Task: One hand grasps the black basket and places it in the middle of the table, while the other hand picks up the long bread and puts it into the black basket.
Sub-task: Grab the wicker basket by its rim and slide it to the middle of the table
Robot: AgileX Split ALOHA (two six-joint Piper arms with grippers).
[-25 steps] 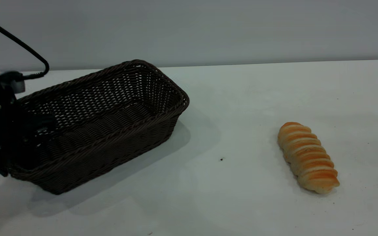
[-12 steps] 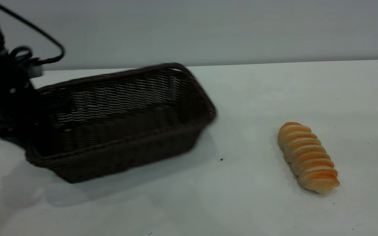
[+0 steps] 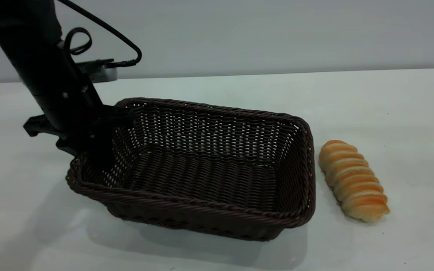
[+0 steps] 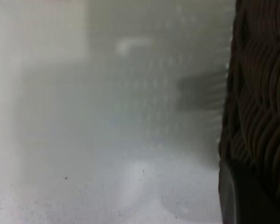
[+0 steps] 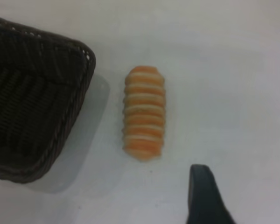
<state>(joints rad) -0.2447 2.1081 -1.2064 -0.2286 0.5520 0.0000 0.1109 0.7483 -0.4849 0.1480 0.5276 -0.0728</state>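
Clearly the relation that mattered was between the long bread (image 3: 353,180) and the right pincer (image 5: 204,196), of which only one dark finger showed in the right wrist view, so whether it stood open or shut could not be told. That finger hung above bare worktop (image 5: 233,70), near the loaf's nearer end and a little off to one side of it, touching nothing. The loaf lay flat on the white worktop (image 3: 390,105) with its long axis running roughly along the short end wall of the black basket (image 3: 209,169), just beside that wall but apart from it, a strip of worktop showing between them. The right arm was judged the nearer one for the bread, since the left pincer (image 3: 102,145) was at the basket's far end, closed on the rim there with one finger inside the wall. The basket sat level on the worktop near its middle, nothing inside it. The exterior view showed the whole basket, the left arm's grip and the gap to the loaf, yet nothing of the right arm; the right wrist view gave the loaf from above with one basket end (image 5: 79,51); the left wrist view offered only wicker wall (image 4: 261,102) close up against blurred worktop.
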